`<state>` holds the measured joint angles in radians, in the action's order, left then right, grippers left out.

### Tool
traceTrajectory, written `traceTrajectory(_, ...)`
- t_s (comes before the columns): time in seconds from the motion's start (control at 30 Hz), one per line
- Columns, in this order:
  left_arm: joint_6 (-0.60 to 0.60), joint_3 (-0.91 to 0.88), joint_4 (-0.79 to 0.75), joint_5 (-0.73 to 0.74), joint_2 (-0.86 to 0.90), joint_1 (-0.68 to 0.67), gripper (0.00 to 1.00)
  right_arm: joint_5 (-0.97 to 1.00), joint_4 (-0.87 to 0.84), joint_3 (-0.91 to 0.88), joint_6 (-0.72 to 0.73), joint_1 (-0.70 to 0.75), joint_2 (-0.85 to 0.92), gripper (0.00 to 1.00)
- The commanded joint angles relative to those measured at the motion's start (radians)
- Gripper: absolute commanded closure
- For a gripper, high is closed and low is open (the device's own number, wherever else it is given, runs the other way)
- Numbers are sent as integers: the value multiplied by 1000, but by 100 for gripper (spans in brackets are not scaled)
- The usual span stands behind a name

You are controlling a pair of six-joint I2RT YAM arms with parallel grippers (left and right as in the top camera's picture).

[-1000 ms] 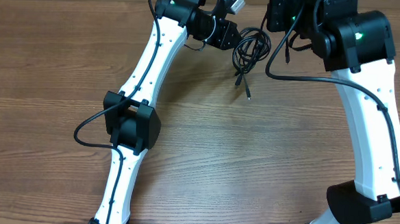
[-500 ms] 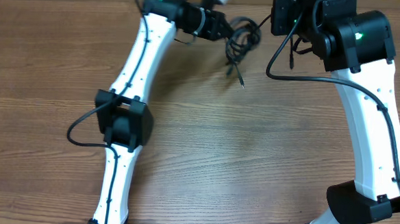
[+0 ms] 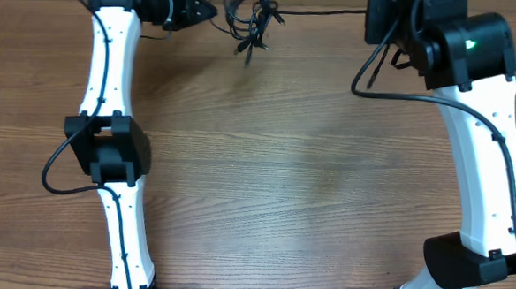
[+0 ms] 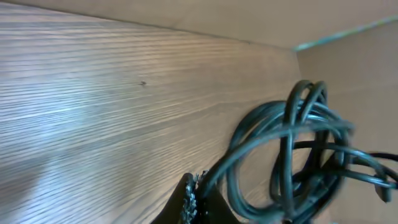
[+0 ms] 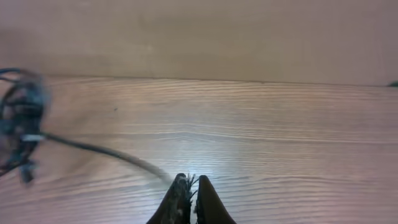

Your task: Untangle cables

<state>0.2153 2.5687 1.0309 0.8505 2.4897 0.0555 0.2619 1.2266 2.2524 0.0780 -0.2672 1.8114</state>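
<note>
The cables are a small black bundle (image 3: 247, 18) near the table's far edge. My left gripper (image 3: 208, 10) is at its left side, and in the left wrist view its jaws (image 4: 196, 191) are shut on a loop of the bundle (image 4: 292, 155). One thin strand (image 3: 322, 12) runs taut from the bundle to the right arm's wrist. My right gripper (image 5: 191, 184) is shut on that strand (image 5: 106, 149), which leads left to the blurred bundle (image 5: 18, 118). The right fingers are hidden under the wrist in the overhead view.
The wooden table (image 3: 283, 181) ends just behind the bundle, with a beige wall (image 5: 199, 31) beyond. The right arm's own thick black wire (image 3: 367, 84) loops below its wrist. The left arm's elbow (image 3: 107, 145) stands at mid-left.
My left arm has swung left and dragged the bundle left along the far edge. One strand has pulled out straight between the bundle and the right gripper, which has moved a little to the right.
</note>
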Motion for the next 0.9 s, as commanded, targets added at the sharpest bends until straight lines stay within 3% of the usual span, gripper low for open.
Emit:
traceTrajectory(0.0, 29, 20, -4, -11, -1, 56, 96, 55, -6, 23, 2, 57, -5, 96)
traceTrajectory(0.5, 37, 20, -5, -10, -1, 97, 96, 28, -39, 23, 3, 113, -5, 94)
traceTrajectory(0.7, 114, 21, -144, 214, -1, 42, 96, -81, -82, 9, 3, 113, -2, 74)
traceTrajectory(0.83, 298, 21, -375, 338, -1, -2, 96, -96, -92, -16, 4, 113, -2, 47)
traceTrajectory(0.87, 384, 24, -483, 374, -1, -18, 96, -121, -92, -23, 4, 113, 0, 34)
